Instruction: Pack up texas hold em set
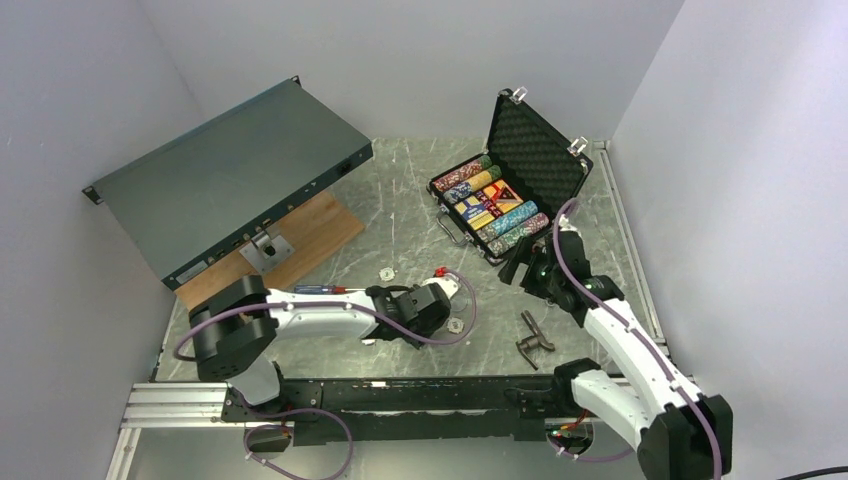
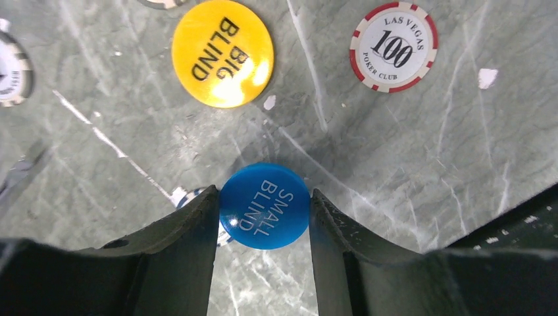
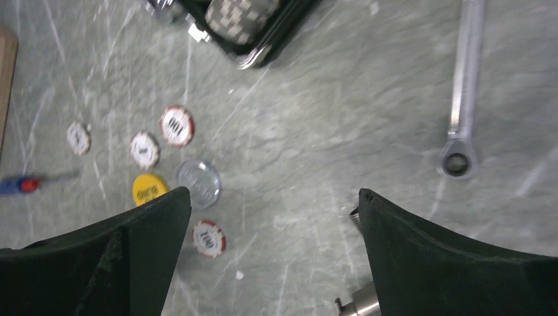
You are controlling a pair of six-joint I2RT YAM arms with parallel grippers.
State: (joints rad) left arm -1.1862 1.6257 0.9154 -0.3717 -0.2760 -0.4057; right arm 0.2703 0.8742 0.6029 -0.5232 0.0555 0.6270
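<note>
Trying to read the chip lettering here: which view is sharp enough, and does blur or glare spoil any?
Left wrist view: sharp; the blue round SMALL BLIND disc reads clearly, glare whitens part of the yellow round BIG BLIND disc. Right wrist view: motion-blurred, the red-edged white chips smeared. Top external view: in focus, lettering too small.

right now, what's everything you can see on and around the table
briefcase: 1, black, open, far right
chip rows: several, multicoloured, inside briefcase
card decks: 2, one blue-yellow, one red-yellow, among the rows
100 chips: at least 2, red-white, loose mid-table
pale chips: at least 2, white-grey, beside them
yellow disc: 1, big blind, mid-table
silvery disc: 1, beside yellow disc
blue disc: 1, small blind, in left gripper
screwdriver: 1, red-blue, near left
wrench: 1, silver, near briefcase
dark metal part: 1, near right
metal chassis: 1, grey-green, far left on wooden board
left gripper: shut on blue disc
right gripper: open, empty
</note>
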